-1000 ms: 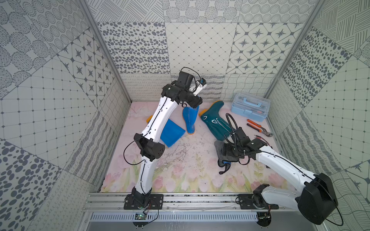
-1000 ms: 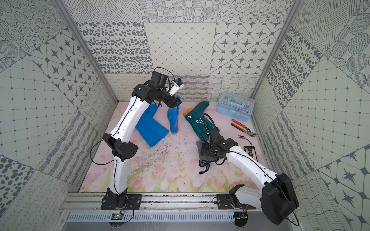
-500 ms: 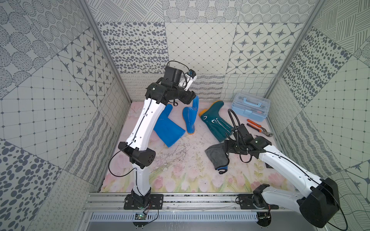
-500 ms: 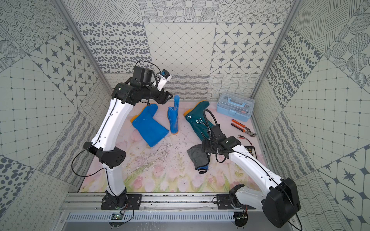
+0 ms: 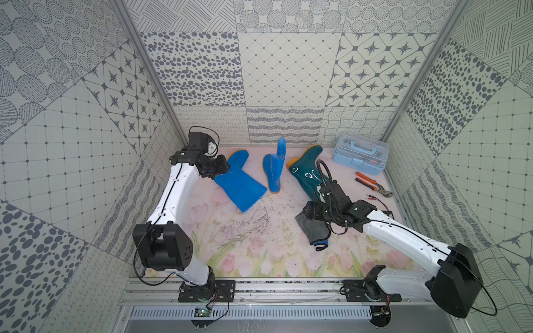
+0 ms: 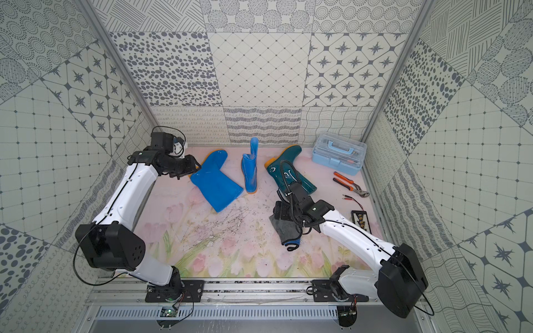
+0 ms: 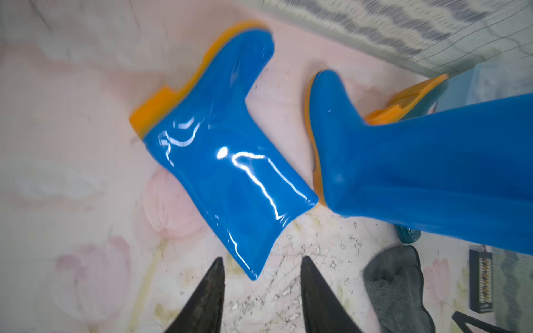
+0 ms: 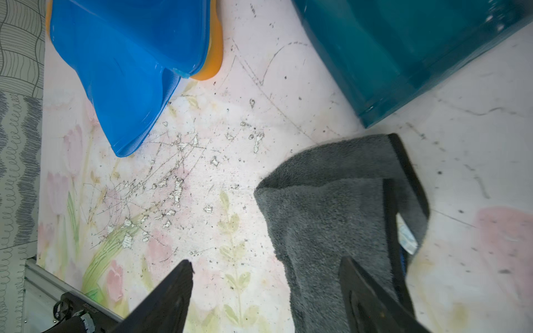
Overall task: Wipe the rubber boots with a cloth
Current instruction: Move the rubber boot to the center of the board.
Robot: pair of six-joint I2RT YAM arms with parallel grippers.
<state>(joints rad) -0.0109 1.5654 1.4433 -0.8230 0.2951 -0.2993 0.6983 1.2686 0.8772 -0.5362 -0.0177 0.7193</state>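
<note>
Right end effector (image 8: 266,261): jaws spread wide, gripping nothing. One finger lies over the bunched cloth (image 8: 326,207); its mate stands above bare tabletop (image 8: 202,178). The cloth sits crumpled on the tabletop, just short of the teal boot (image 8: 403,57), which lies on its side ahead of the fingertips.

Left end effector (image 7: 262,259): jaws apart, empty, hanging near the lying blue boot (image 7: 227,161); no contact that I can see. The upright blue boot (image 7: 403,173) is just beyond it.

Judged stage: cloth pickup, no wiping under way.

Risks:
- The jaws straddle the cloth's edge, not its bulk. Closing here may catch one thin fold or shove the cloth sideways, and it would then slip out on the first stroke.
- The boots are glossy and nothing braces them. Wiping pressure could skid them.
- The upright boot looks tippy; a brush from the left arm would fell it.
- Grit on the tabletop could transfer onto the cloth.
</note>
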